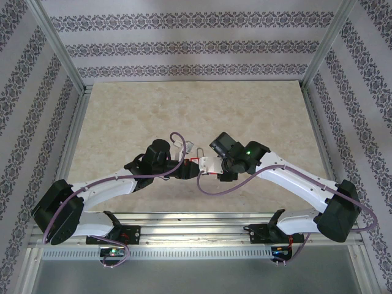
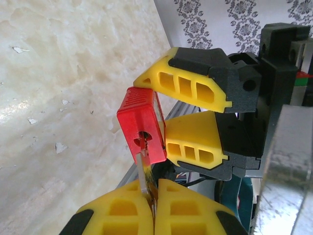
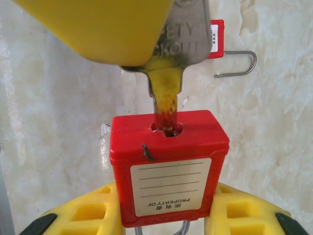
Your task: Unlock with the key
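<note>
I can't see the tip of the key [image 3: 166, 95]; it is down inside the hole of the red padlock [image 3: 168, 161]. The left gripper [image 2: 152, 198] pinches the key's head, so a yellow finger [image 3: 98, 29] covers half its letters. The padlock's metal loop [image 3: 185, 228] runs off the lower edge of the right wrist view. A second padlock [image 3: 218, 36] peeks from behind the key, mostly covered. From the top camera the key is too small to make out.
</note>
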Tool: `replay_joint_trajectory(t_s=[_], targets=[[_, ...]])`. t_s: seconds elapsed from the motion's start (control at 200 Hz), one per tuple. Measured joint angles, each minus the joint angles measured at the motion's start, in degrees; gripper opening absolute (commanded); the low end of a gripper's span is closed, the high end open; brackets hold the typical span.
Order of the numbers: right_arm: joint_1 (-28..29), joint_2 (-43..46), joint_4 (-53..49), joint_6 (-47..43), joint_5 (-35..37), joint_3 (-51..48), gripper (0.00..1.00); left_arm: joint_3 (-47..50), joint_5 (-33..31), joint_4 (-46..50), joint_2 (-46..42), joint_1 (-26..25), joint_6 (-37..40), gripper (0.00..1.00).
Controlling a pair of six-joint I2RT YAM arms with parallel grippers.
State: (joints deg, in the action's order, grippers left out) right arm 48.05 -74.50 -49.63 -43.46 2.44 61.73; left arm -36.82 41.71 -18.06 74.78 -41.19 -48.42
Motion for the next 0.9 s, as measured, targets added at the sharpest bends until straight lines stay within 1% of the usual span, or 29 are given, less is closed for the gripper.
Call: replay_joint_trajectory(t_s=[0.12, 0.25, 0.33, 0.4, 0.555, 0.6, 0.645, 0.704, 0.739, 0.779, 0.859, 0.899], targets=[[0.33, 0.0, 0.94, -1.18, 1.68, 0.0, 0.0, 0.26, -1.33, -0.39, -0.26, -0.13, -0.72, 0.0], [1.01, 0.04, 2.99, -5.03, 5.29, -0.33, 0.0, 0.26, -2.93, -0.37, -0.26, -0.44, -1.86, 0.0], [1.07, 0.07, 3.48, -6.03, 5.95, -0.44, 0.0, 0.26, -4.31, -0.33, -0.15, -1.01, -1.99, 0.0], [0.09, 0.11, 2.97, -5.2, 4.35, -0.37, 0.0, 0.26, -6.54, -0.09, -0.55, -2.32, -1.07, 0.0], [-2.75, 0.11, -0.02, -1.62, -2.43, 1.38, 0.0, 0.26, -11.54, 1.09, -2.73, -4.61, 3.8, 0.0], [-3.61, 0.11, -0.46, -0.52, -4.35, 1.99, 0.0, 0.26, -12.7, 1.07, -3.54, -4.85, 5.18, 0.02], [-4.2, 0.11, -0.81, 0.22, -5.92, 2.43, 0.0, 0.26, -13.6, 1.14, -4.35, -4.94, 6.4, 0.07], [-4.42, 0.11, -0.74, 1.03, -7.41, 2.67, 0.0, 0.26, -14.4, 1.16, -5.09, -4.94, 7.58, 0.27], [-4.31, 0.11, 0.74, 1.4, -11.15, 2.67, 0.0, 0.15, -14.91, 0.92, -5.22, -5.01, 8.02, 0.36], [-3.17, 0.13, 1.62, 1.27, -11.54, 3.28, 0.0, 0.2, -15.23, 1.27, -5.38, -5.01, 8.41, 0.42], [-2.95, 1.22, 2.03, 0.9, -12.31, 3.28, 0.0, 0.22, -15.28, 1.92, -6.29, -4.42, 7.85, 0.53], [-2.8, 1.79, 2.34, 0.5, -12.28, 3.26, 0.0, 0.22, -14.99, 2.14, -6.86, -4.04, 7.45, 0.55]])
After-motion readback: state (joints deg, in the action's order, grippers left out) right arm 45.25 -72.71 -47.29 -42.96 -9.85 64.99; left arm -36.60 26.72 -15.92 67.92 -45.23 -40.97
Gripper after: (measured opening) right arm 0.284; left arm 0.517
